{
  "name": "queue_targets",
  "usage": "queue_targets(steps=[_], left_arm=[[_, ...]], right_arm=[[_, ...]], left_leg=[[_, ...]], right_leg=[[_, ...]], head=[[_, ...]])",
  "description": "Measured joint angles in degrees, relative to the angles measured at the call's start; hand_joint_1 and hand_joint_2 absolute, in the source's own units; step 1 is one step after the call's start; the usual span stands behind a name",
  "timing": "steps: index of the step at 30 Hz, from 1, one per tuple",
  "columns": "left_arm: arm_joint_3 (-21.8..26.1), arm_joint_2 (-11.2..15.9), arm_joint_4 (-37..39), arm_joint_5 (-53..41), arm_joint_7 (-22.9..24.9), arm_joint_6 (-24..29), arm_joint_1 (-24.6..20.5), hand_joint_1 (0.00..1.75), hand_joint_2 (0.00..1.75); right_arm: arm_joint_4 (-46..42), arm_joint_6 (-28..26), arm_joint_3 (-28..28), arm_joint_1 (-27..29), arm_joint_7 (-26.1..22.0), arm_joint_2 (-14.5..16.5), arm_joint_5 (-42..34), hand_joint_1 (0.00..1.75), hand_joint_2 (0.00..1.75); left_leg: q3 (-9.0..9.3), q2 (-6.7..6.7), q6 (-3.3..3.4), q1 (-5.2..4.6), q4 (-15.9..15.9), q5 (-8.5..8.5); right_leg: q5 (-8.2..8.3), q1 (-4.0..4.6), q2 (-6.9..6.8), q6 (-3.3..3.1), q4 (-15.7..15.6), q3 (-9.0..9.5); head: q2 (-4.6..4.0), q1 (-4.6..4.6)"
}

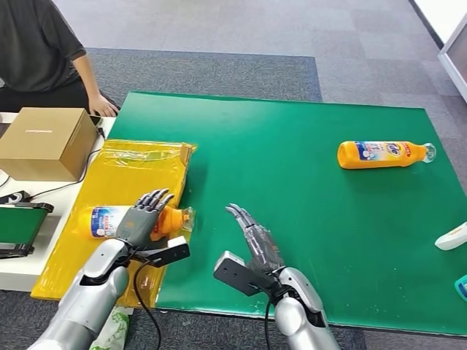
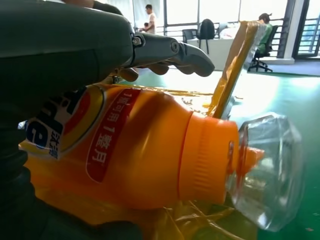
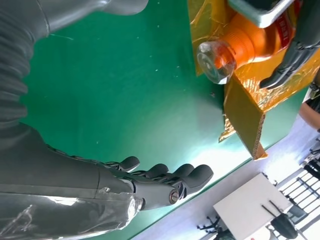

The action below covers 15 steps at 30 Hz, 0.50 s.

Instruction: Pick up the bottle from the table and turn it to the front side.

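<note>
Bottle [image 1: 110,220]: orange, laid flat on yellow sheet [image 1: 138,164], lower left of frame, clear cap pointed right. Left hand [image 1: 144,217]: laid over bottle, fingers extended; grip cannot be told. Right hand [image 1: 255,237]: empty, fingers spread, above green mat [image 1: 286,168], lower centre.

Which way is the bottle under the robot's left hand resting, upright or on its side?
On its side. The bottle lies flat on the yellow sheet, cap pointing sideways, beneath the left hand.

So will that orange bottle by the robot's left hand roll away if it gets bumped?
Probably: the orange bottle lies on its side and looks round. The crinkly yellow sheet may slow it. The left hand reaching over it could also stop it.
</note>
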Motion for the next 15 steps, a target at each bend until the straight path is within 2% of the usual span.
queue_targets(steps=[4,8,12,15], left_arm=[[1.1,-0.9,-6.8,6.7,-2.1,2.8,4.1,0.00,1.75],[4.5,-3.5,-17.4,13.6,-4.9,3.6,8.3,0.00,1.75],[9.3,-7.0,-27.0,23.8,-9.4,0.8,12.0,0.00,1.75],[12.4,-9.2,-31.4,29.4,-12.5,-1.5,14.2,0.00,1.75]], right_arm=[[-0.1,-1.0,-0.3,0.2,1.2,0.0,0.0,0.00,1.75],[-1.1,-1.2,-0.8,1.1,2.4,-0.1,0.6,0.00,1.75],[-3.5,-1.3,-1.4,3.0,3.4,-0.3,1.2,0.00,1.75],[-5.5,-1.2,-2.0,4.6,3.8,-0.5,1.4,0.00,1.75]], left_leg=[[-0.06,0.02,0.00,0.00,0.0,0.00],[-0.11,0.02,0.00,0.01,0.0,-0.01],[-0.13,0.02,0.00,0.01,0.0,-0.06],[-0.14,0.02,0.00,0.01,0.0,-0.09]], right_leg=[[0.01,-0.02,0.01,0.00,0.0,-0.12],[0.00,-0.03,0.02,0.00,0.0,-0.16],[-0.04,-0.02,0.02,-0.02,0.0,-0.18],[-0.09,-0.02,0.02,-0.02,0.0,-0.18]], head=[[0.00,-0.01],[0.01,-0.01],[0.00,-0.01],[0.00,-0.01]])
